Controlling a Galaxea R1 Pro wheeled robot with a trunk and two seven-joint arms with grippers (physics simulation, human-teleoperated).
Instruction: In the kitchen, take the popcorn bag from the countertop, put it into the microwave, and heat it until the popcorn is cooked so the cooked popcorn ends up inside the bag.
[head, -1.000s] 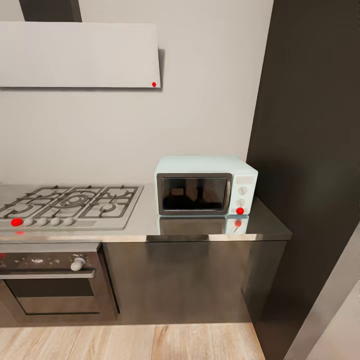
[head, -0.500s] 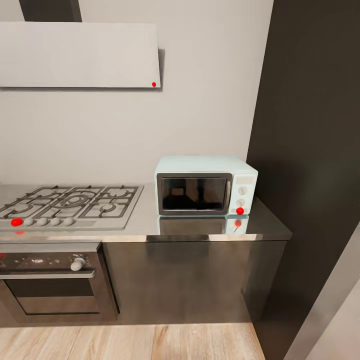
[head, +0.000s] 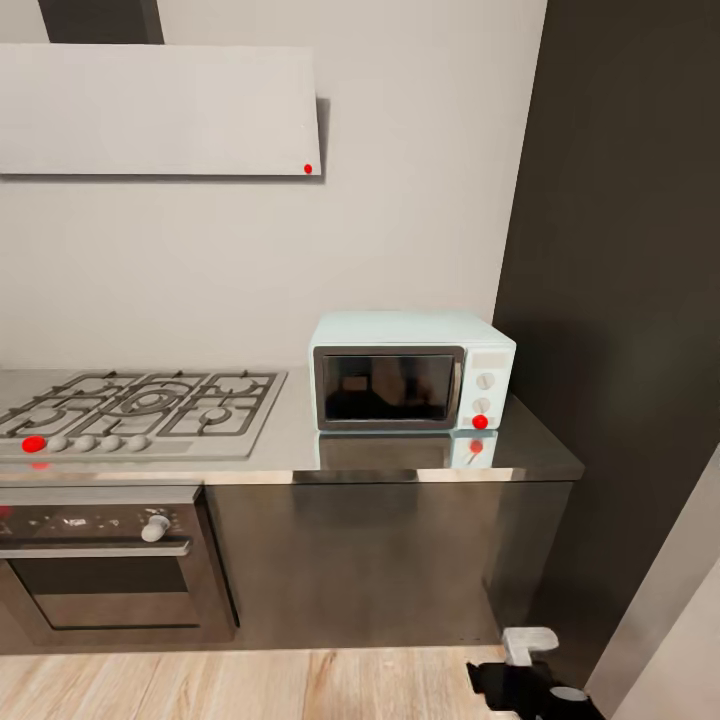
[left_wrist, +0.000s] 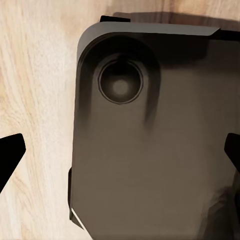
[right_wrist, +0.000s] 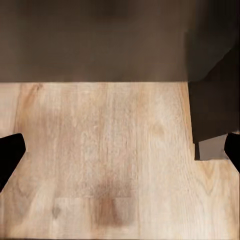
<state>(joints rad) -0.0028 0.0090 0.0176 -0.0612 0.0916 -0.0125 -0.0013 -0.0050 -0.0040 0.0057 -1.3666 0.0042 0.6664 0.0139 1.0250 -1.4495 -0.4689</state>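
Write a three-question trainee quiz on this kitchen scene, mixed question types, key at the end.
1. True or false: the microwave has its door open.
2. Multiple choice: what lies on the countertop beside the microwave, toward the robot's left? A) a sink B) a gas hob C) a toaster
3. Fill in: in the right wrist view, the right gripper has its fingers spread over a ____ floor.

Key
1. False: the dark glass door is shut flush with the front.
2. B
3. Wooden, with pale planks running up to the dark cabinet base.
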